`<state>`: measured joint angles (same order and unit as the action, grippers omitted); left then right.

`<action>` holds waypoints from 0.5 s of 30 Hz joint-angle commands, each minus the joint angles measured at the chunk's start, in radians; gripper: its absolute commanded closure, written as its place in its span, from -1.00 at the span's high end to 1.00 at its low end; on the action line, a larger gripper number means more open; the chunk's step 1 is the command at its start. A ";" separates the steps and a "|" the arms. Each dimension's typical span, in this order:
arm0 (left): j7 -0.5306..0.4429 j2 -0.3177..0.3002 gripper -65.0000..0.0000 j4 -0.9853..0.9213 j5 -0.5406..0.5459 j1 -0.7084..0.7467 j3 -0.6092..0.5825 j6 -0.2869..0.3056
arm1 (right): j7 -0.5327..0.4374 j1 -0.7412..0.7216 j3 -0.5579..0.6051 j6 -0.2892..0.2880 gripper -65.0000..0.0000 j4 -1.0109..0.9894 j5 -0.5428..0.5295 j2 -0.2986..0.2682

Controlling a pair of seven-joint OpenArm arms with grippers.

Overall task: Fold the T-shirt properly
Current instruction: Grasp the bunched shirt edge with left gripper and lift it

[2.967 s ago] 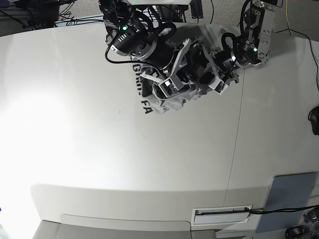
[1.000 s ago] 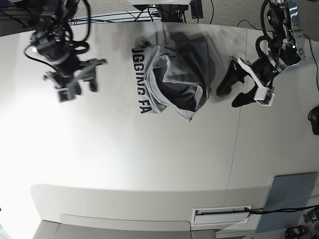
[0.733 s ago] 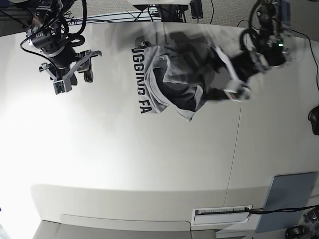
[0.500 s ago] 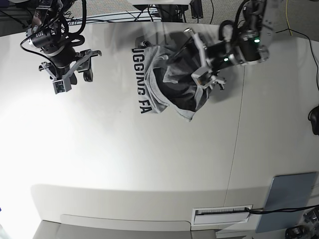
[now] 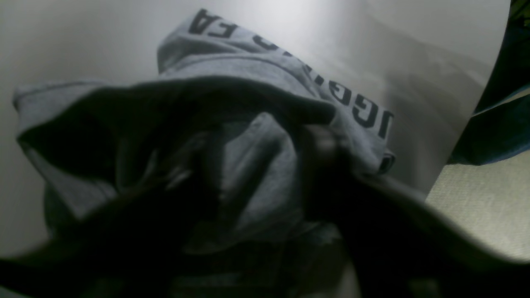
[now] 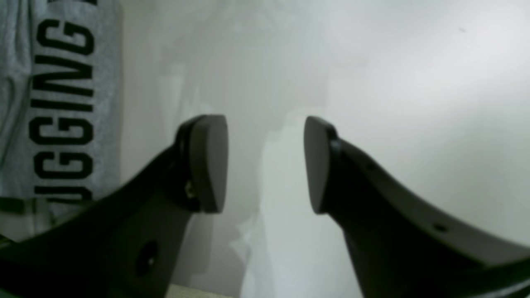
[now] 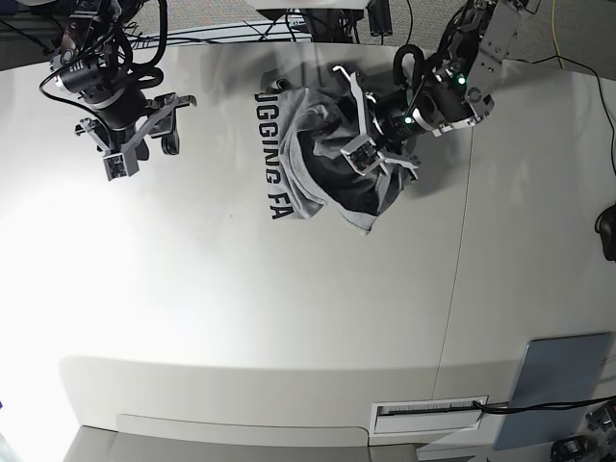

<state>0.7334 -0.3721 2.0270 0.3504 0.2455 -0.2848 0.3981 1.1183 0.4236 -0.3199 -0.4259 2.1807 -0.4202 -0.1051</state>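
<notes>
I see the T-shirt [image 7: 327, 154] lying in a bunched grey heap at the far side of the white table [image 7: 289, 318], a bit right of the middle. Black letters run along its left edge, and the dark inside of the shirt shows on its right part.

My left gripper [image 7: 371, 130] is above the right part of the heap. In the left wrist view the cloth [image 5: 248, 165] fills about half the picture and it is dark and blurry, so I cannot tell if the jaws are pinching the shirt or how wide they stand.

My right gripper [image 6: 265, 163] is well apart from the shirt, over bare table at the far left. Its jaws are spread, with nothing between the two black pads [image 6: 209, 161]. Beside it I can see the shirt's letters [image 6: 62, 103].
</notes>
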 commanded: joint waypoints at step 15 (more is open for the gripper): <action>0.109 -0.019 -0.93 0.126 0.345 0.221 0.409 0.081 | -0.049 -0.003 -0.003 -0.001 -0.09 0.019 -0.016 -0.009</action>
<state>0.8585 -0.3855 2.1353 0.6815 0.4664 0.1272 0.4751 1.0969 0.4236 -0.3195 -0.4263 2.1807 -0.4202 -0.1051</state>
